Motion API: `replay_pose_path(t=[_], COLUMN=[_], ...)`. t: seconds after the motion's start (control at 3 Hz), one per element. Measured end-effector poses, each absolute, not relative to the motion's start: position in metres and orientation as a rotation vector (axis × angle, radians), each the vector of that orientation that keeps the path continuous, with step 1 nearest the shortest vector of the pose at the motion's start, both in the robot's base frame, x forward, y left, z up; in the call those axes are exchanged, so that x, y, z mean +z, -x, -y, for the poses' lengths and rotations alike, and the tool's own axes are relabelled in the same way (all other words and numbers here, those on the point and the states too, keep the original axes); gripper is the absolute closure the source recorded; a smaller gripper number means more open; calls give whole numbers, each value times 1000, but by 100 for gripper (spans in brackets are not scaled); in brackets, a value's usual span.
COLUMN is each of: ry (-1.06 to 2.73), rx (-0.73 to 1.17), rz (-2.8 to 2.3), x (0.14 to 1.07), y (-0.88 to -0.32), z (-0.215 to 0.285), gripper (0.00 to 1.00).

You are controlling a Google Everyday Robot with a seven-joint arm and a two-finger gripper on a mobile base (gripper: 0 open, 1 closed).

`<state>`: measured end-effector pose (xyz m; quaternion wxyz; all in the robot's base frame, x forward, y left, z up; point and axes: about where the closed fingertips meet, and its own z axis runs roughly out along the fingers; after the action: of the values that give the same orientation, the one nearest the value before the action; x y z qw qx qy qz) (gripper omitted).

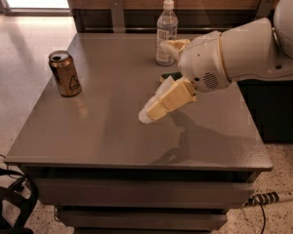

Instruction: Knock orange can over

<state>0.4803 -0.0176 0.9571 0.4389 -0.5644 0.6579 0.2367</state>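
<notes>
The orange can (65, 74) stands upright near the left edge of the grey table (88, 135), with a dark triangle mark on its side. My gripper (154, 80) hangs over the middle of the table, well to the right of the can and apart from it. It is open and empty. Its lower finger (161, 104) points down-left toward the table top, and its upper finger (172, 46) is near the bottle.
A clear water bottle (166, 33) with a white cap stands at the back of the table, just behind my gripper. A green object (174, 75) lies mostly hidden behind the gripper. A wooden wall runs behind the table. A power strip (268, 198) lies on the floor at the right.
</notes>
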Motion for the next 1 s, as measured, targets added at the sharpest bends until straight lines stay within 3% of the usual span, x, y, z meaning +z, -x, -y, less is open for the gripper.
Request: replay_pose_path(t=[0.67,1.0], ry=[1379,1284], rx=[560,658], rz=[-1699,-1654], x=[938,900], y=[-571,-604], z=[-29,-65], gripper=[0,0])
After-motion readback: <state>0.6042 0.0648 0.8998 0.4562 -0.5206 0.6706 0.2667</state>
